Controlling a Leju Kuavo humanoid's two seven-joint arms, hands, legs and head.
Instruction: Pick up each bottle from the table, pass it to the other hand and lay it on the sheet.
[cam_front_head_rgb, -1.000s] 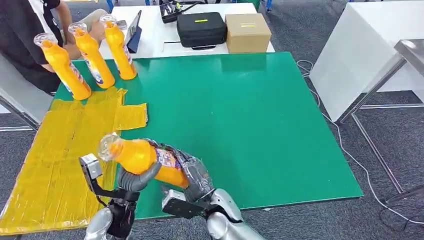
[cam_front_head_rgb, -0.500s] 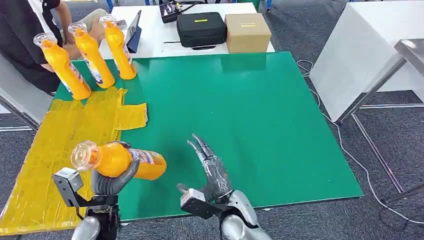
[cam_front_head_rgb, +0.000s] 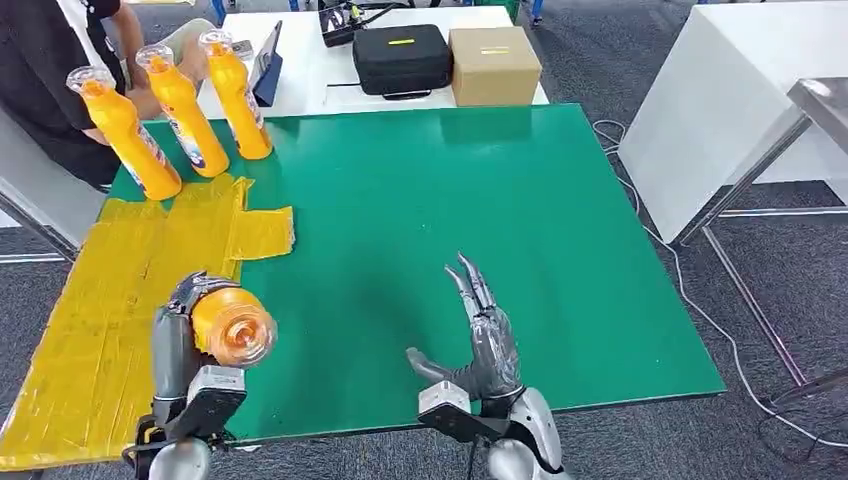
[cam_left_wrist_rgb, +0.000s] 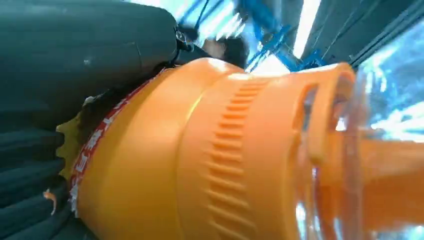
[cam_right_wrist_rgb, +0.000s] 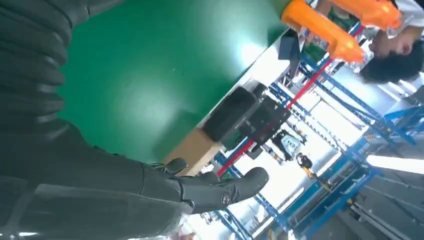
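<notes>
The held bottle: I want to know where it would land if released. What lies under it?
The robot hand on the left holds the bottle over the boundary between yellow sheet and green table. The surface directly beneath is covered.

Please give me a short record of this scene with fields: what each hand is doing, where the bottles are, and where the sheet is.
left hand: holds one orange bottle, cap end toward the camera, at the sheet's edge
right hand: holds nothing, fingers apart, over the green table
standing bottles: three upright at the table's far left corner
yellow sheet: spread on the table's left side
person: beside the far left corner
</notes>
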